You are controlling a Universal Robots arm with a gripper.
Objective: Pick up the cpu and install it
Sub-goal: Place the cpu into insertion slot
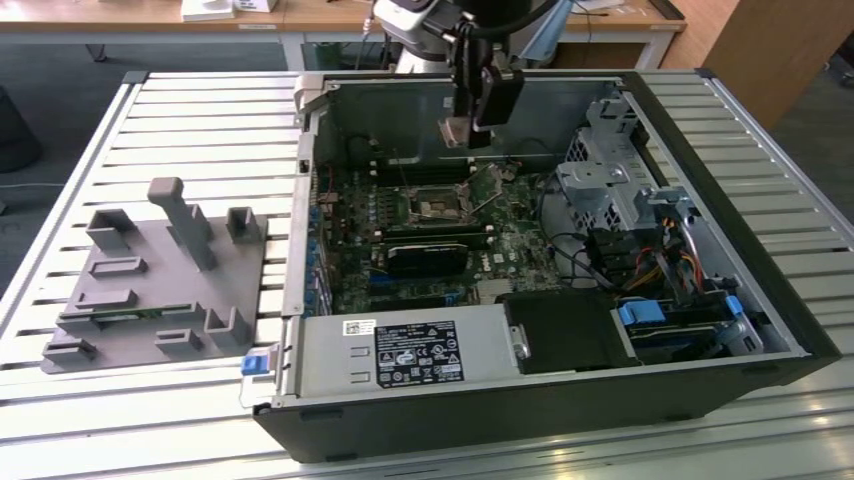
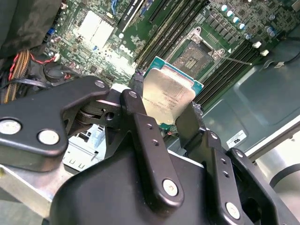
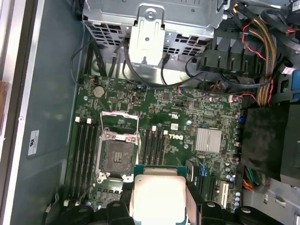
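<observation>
One gripper (image 1: 461, 128) hangs in the upper middle of the exterior view over the open computer case (image 1: 561, 415). Its black fingers (image 2: 140, 124) are clamped on opposite edges of the cpu (image 2: 168, 93), which is held clear above the motherboard (image 1: 514, 225) with its silvery top facing both wrist cameras. Inside the case, near the frame's centre, the black-framed socket (image 1: 438, 207) lies with its metal frame swung open and its contact field exposed, while well apart at the exterior view's left the grey tray (image 1: 147, 290) on the slatted table (image 1: 200, 110) carries a thin green memory stick (image 1: 123, 317) near its lower edge.
</observation>
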